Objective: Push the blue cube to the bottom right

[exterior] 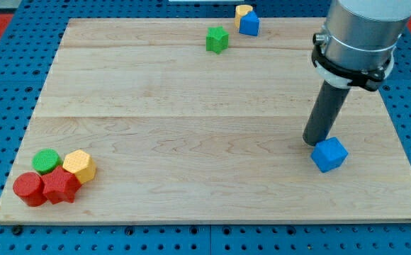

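A blue cube [329, 154] lies on the wooden board [191, 120] at the view's lower right. My tip [314, 143] rests on the board touching the cube's upper left side. The dark rod rises from it to the grey arm body [361, 32] at the view's top right. A second blue block [249, 24] lies at the view's top, right of centre, touching a yellow block [243, 11] behind it.
A green star-shaped block lies near the top, left of the second blue block. At the view's bottom left a cluster holds a green cylinder [47, 161], a yellow block [80, 166], a red cylinder [29, 188] and a red block [60, 186].
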